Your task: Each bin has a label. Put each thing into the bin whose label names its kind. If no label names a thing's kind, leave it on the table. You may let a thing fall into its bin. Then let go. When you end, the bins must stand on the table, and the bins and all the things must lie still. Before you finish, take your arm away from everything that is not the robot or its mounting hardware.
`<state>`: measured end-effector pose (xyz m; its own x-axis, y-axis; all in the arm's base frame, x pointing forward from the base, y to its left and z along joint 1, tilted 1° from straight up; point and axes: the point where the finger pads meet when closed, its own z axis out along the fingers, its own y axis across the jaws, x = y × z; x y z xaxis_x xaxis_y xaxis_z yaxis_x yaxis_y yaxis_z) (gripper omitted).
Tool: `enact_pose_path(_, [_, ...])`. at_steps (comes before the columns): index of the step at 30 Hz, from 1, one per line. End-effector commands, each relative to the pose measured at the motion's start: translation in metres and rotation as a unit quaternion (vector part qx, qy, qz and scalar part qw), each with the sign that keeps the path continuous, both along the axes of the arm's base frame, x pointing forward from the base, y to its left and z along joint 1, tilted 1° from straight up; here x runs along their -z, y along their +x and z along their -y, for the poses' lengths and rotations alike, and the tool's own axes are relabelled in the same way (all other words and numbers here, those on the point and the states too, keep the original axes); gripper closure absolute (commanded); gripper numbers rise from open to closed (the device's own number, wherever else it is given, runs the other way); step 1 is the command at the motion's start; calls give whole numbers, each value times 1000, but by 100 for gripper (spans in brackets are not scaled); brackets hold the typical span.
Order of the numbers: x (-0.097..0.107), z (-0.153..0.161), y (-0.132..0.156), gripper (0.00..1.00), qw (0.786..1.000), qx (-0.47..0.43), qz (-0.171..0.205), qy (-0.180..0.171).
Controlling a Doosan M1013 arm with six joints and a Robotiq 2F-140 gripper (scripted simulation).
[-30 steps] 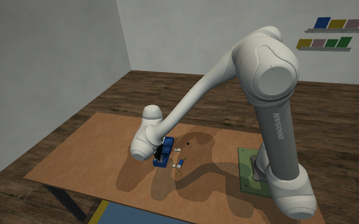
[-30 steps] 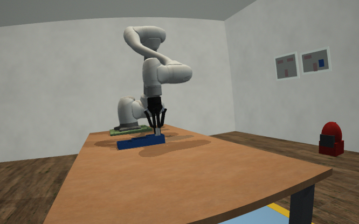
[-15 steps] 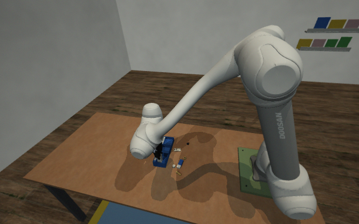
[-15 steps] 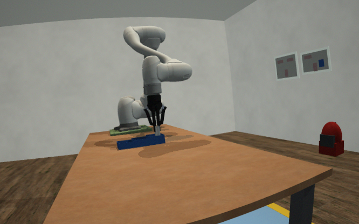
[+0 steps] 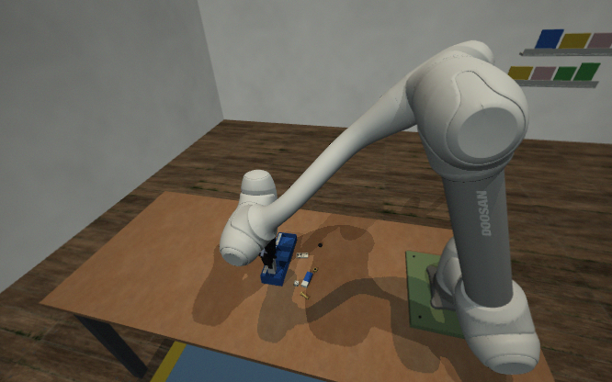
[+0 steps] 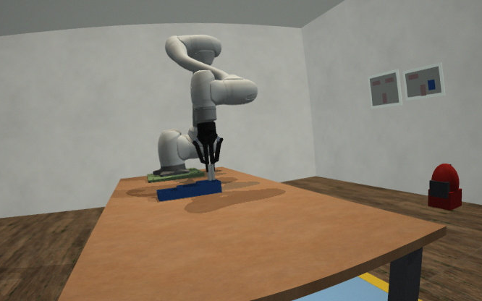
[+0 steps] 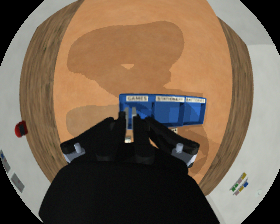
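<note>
Three joined blue bins (image 5: 271,280) (image 6: 187,192) stand in a row. Their labels show in the wrist view: GAMES (image 7: 137,99), STATIONERY (image 7: 170,99) and a third label (image 7: 195,100), too small to read surely. My gripper (image 6: 211,176) (image 7: 130,113) is shut, its tips nearly together at the GAMES bin, with a small pale thing visible between them. The bottom of that bin is partly hidden. On the table beside the bins lie a domino-like tile (image 5: 301,255), a small black thing (image 5: 320,245), a brassy ring-like thing (image 5: 314,269), a blue-and-white eraser (image 5: 307,277), a white die (image 5: 296,283) and a brassy piece (image 5: 303,295).
The arm's green base plate (image 5: 419,326) (image 6: 155,179) is on the table (image 5: 123,265) (image 6: 243,242), on the side of the loose things. The arm reaches over them to the bins. A red object (image 6: 445,179) stands beyond the table.
</note>
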<state>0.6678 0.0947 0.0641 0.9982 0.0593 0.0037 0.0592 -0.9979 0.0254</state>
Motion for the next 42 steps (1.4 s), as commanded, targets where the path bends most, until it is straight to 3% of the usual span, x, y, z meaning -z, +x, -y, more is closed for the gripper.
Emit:
enact_pose_path(1, [-10, 0, 0, 95, 1000, 0, 0, 0])
enact_pose_path(5, [-26, -1, 0, 95, 1000, 0, 0, 0])
enact_pose_path(8, [-27, -1, 0, 95, 1000, 0, 0, 0])
enact_pose_path(22, [-138, -3, -1, 95, 1000, 0, 0, 0])
enact_pose_path(28, [-138, -3, -1, 95, 1000, 0, 0, 0])
enact_pose_path(29, [-133, -2, -7, 77, 1000, -25, -1, 0])
enact_pose_path(40, [-73, 12, -76, 77, 969, -249, -8, -3])
enact_pose_path(42, [-73, 12, -76, 77, 969, -249, -8, -3])
